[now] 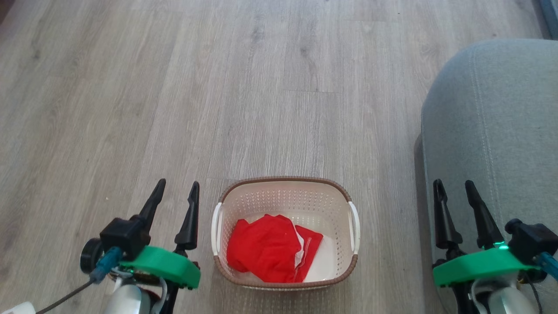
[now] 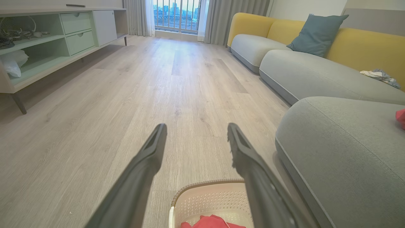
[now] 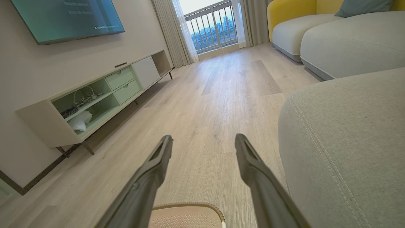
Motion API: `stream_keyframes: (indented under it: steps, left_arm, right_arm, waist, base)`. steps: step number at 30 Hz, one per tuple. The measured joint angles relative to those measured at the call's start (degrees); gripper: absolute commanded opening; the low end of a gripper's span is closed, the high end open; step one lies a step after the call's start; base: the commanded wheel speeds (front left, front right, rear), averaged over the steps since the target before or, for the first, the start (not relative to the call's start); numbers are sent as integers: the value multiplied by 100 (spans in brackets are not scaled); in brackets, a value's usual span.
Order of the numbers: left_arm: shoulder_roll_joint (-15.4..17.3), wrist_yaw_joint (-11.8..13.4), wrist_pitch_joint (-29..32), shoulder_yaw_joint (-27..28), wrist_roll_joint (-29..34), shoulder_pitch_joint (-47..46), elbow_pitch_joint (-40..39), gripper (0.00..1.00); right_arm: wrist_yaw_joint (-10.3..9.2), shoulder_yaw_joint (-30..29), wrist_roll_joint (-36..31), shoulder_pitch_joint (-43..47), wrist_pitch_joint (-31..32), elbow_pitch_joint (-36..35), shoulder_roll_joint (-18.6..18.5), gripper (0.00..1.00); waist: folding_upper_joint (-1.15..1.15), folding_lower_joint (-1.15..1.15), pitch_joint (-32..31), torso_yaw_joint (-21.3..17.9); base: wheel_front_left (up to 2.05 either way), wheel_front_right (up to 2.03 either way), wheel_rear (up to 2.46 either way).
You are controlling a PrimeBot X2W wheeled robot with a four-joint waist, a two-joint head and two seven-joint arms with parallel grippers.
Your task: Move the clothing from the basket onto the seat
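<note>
Seat (image 1: 492, 131) cut off at right edge. Clothing (image 1: 268, 250) is bunched in the basket (image 1: 285, 179) on the floor (image 1: 218, 87), near centre; pieces overlap, white sliver barely visible. Left gripper (image 1: 178, 183) just left of basket, right gripper (image 1: 453, 183) over seat edge, both spread wide, empty. Left wrist view adds a cropped red scrap (image 2: 401, 117) on the seat.

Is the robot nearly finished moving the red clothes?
Perhaps one piece: a scrap of red shows on the grey upholstered seat. Nothing in hand: the left gripper and right gripper are open and empty. Left to move: red fabric clothing lying in the cream perforated plastic basket on the floor.
</note>
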Motion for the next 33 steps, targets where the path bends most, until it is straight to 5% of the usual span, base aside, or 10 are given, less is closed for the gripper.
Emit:
stream_keyframes:
  steps: [19,33]
  left_arm:
    - [-1,-104,0,-46,16,-18,10,100]
    - [5,-309,0,-500,528,-1012,1323,100]
  right_arm:
    - [0,13,-122,-32,0,-76,-1,100]
    - [0,-301,-798,-1063,0,-573,7,100]
  waist:
    - [-1,0,191,-55]
    - [-1,1,1520,-319]
  base:
    - [0,0,0]
    - [0,0,0]
